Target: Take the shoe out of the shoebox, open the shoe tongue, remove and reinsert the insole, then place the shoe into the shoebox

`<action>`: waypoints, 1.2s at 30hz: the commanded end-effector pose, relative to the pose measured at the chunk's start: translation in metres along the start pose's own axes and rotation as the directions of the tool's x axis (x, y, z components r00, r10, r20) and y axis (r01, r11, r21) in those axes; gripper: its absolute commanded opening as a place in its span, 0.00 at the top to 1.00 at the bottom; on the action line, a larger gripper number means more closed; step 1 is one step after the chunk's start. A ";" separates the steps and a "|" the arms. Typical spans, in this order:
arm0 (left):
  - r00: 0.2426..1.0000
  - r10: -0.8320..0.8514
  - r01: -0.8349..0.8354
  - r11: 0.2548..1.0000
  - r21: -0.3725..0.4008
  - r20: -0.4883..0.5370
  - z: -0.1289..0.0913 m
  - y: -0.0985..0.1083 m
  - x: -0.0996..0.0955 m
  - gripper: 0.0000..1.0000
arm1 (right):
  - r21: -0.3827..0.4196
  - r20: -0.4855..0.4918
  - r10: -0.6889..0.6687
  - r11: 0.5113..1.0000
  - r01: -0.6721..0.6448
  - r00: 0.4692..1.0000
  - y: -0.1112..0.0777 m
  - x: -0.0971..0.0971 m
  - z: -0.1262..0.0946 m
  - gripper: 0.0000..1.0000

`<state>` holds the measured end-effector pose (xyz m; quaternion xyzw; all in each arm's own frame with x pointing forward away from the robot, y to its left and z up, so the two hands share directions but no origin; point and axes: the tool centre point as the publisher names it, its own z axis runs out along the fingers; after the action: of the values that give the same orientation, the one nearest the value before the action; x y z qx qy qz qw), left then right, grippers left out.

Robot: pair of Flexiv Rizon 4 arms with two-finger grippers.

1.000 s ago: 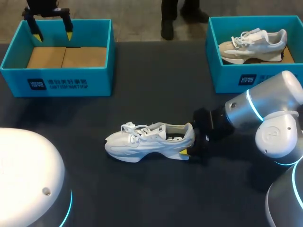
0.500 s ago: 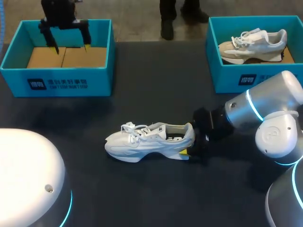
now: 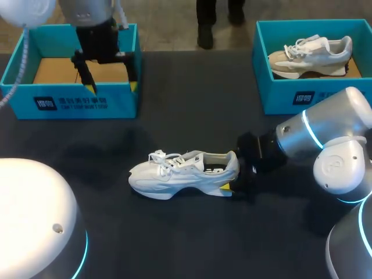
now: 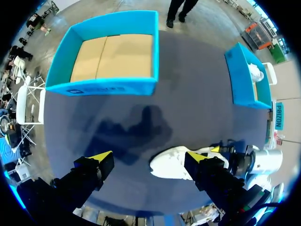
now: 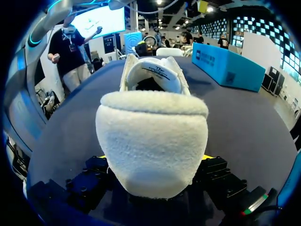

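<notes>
The dark table (image 3: 192,104) carries a white lace-up sneaker (image 3: 183,173) lying upright at its middle. The right gripper (image 3: 233,179) is clamped on that sneaker's heel. Far beyond the sneaker's toe, the left gripper (image 3: 113,86) hangs with fingers spread over a teal cardboard shoebox (image 3: 70,104). Beyond the heel stands a second teal box (image 3: 279,96) holding a beige sneaker (image 3: 311,55).

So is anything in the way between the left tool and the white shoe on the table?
Nothing visible. The left tool hangs open over the front wall of the empty box, and only bare table lies between it and the shoe. The right tool grips the shoe's heel.
</notes>
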<state>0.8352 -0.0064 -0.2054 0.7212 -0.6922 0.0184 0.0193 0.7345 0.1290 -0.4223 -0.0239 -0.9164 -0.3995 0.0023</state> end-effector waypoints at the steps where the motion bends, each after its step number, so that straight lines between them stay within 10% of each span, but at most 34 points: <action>1: 1.000 0.014 -0.014 0.999 0.046 -0.002 0.010 0.022 0.019 0.00 | 0.002 0.000 0.000 1.000 0.000 1.000 0.000 -0.002 0.005 1.00; 36: 0.970 0.240 -0.243 0.968 -0.062 -0.045 0.094 0.090 0.153 0.00 | 0.002 0.000 0.000 1.000 0.000 1.000 0.000 -0.002 0.005 1.00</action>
<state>0.7520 -0.1581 -0.2870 0.6298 -0.7745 0.0163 0.0570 0.7346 0.1290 -0.4223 -0.0239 -0.9164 -0.3995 0.0024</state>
